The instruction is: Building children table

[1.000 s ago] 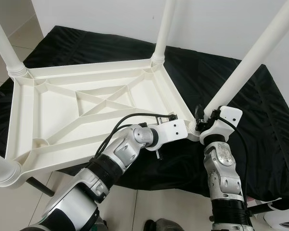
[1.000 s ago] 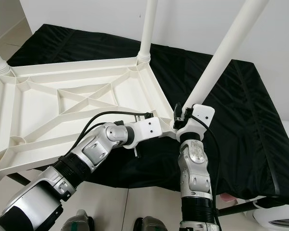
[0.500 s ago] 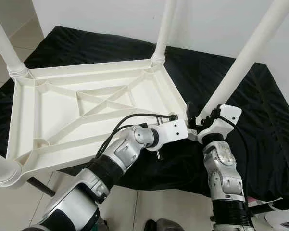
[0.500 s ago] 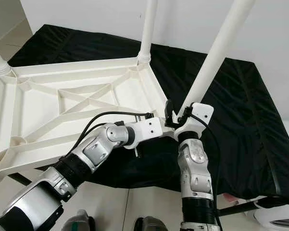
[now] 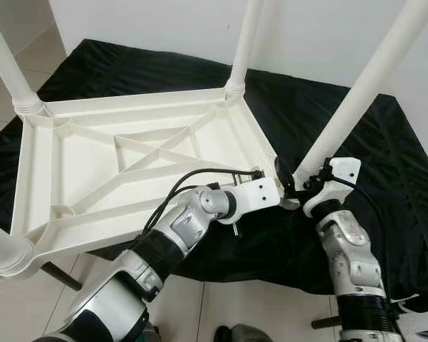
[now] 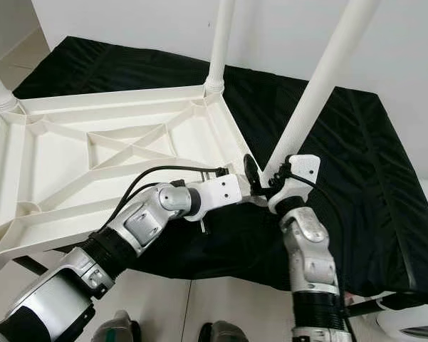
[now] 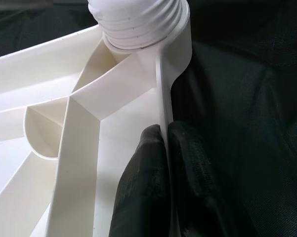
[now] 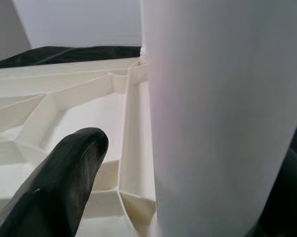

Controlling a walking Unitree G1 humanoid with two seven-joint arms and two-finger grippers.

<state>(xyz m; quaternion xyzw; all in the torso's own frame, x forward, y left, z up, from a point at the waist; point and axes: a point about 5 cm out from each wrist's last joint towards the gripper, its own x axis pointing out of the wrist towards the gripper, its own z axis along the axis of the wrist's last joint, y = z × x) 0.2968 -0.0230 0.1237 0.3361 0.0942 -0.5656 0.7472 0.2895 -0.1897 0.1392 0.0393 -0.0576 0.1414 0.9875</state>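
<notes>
left gripper point(image 7: 164, 148) jaws pinching tabletop point(image 5: 92, 171) rim, right gripper point(image 5: 293, 184) jaws spread beside leg point(image 5: 363, 92)

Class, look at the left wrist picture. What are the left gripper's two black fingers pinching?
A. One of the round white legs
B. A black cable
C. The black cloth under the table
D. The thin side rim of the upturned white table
D: in the left wrist view the left gripper has one finger on each side of the table frame's thin side rim, just below the threaded leg socket.
</notes>
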